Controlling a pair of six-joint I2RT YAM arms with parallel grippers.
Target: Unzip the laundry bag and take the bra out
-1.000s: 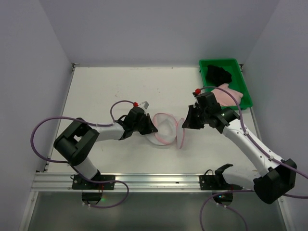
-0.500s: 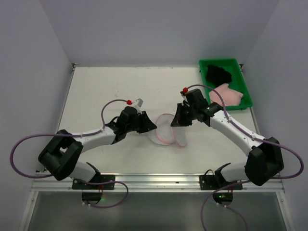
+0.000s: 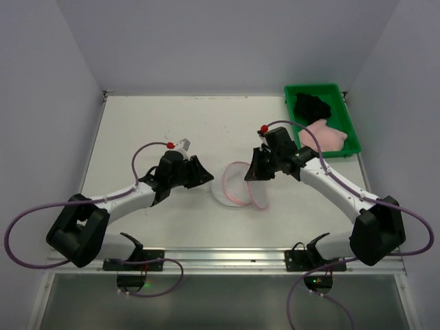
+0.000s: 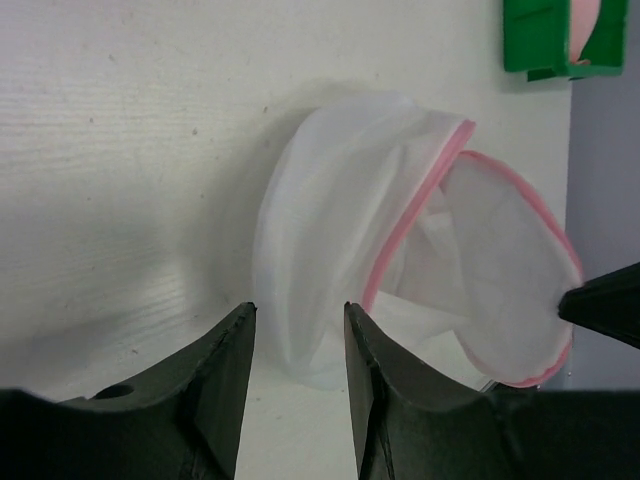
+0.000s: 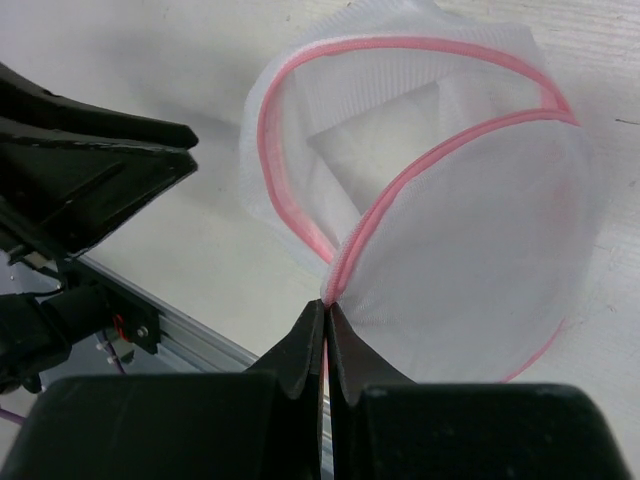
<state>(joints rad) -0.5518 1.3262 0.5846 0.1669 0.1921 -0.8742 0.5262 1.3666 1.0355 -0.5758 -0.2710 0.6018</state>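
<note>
Right gripper (image 5: 326, 305), jaws pinching the pink zip rim (image 5: 430, 160), holds the unzipped laundry bag (image 5: 470, 250) agape; left gripper (image 4: 298, 325), jaws spread empty, should probably reach inside next.

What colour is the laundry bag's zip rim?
Pink zip rim on white mesh; clearest in the right wrist view.

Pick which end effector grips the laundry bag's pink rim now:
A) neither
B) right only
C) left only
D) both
B: the right end effector is pinched shut on the pink rim of the laundry bag, while the left end effector stands open, gripping nothing.
</note>
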